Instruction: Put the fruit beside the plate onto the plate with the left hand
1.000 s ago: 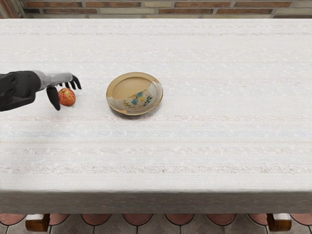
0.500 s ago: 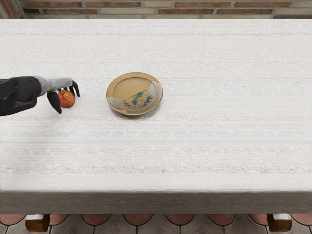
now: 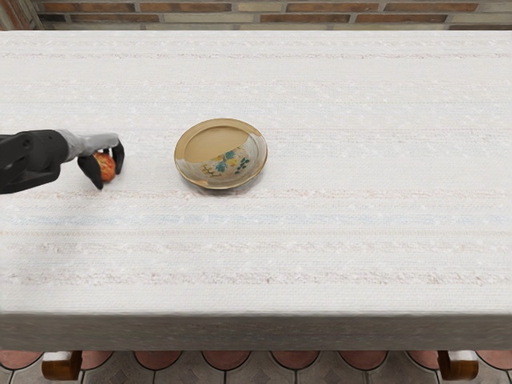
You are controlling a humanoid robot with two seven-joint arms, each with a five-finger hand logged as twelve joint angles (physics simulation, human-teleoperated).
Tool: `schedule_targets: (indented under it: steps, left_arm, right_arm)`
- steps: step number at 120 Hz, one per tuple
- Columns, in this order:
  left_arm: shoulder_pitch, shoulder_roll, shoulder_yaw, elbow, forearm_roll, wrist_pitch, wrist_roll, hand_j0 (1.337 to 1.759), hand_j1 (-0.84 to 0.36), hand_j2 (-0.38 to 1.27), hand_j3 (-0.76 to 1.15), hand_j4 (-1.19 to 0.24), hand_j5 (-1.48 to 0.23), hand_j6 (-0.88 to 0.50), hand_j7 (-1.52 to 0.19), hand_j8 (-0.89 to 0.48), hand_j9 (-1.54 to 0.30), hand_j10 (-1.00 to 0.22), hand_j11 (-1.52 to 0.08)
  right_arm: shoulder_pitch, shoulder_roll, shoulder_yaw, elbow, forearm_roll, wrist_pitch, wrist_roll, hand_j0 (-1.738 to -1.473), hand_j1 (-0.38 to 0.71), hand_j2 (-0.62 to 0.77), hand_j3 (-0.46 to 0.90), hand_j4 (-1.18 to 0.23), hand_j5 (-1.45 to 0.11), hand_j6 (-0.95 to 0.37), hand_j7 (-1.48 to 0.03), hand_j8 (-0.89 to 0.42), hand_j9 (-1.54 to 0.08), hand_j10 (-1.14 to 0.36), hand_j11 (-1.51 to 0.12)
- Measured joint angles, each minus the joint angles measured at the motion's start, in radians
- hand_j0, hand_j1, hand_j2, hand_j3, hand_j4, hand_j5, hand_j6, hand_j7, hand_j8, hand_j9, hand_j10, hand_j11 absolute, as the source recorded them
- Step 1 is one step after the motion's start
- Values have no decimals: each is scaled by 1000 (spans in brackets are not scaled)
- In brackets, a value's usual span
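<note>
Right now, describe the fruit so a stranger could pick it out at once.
On the long white table, find the gold plate with the flower pattern near the middle. Left of it, apart from its rim, the left hand is wrapped around the fruit. It is the only small, round, red-orange thing there.

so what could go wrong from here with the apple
The left hand is curled round the apple, but most of the fruit is hidden, so the grip may be shallow and it could slip on lifting. Released short, the round apple may roll off the rim of the plate.
</note>
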Motion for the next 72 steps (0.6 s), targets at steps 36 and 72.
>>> schedule_targets:
  steps: [36,72]
  left_arm:
    - [-118,19,-1,-36,-16,-9,0,1641,-296,287,0,-793,-1220,-376,-1195,-277,-1175,-496,-1163]
    - [-212,-133,3,-98,-26,-17,-11,1646,-278,414,0,-789,-1210,-453,-1158,-337,-1160,-525,-1147]
  right_arm:
    - [0,0,0,0,0,0,0,-1658,-308,-7,0,-35,-45,-35,-45,-35,-45,-35,-45]
    - [0,0,0,0,0,0,0,-1658,-308,-7,0,-35,-45,-35,-45,-35,-45,-35,-45]
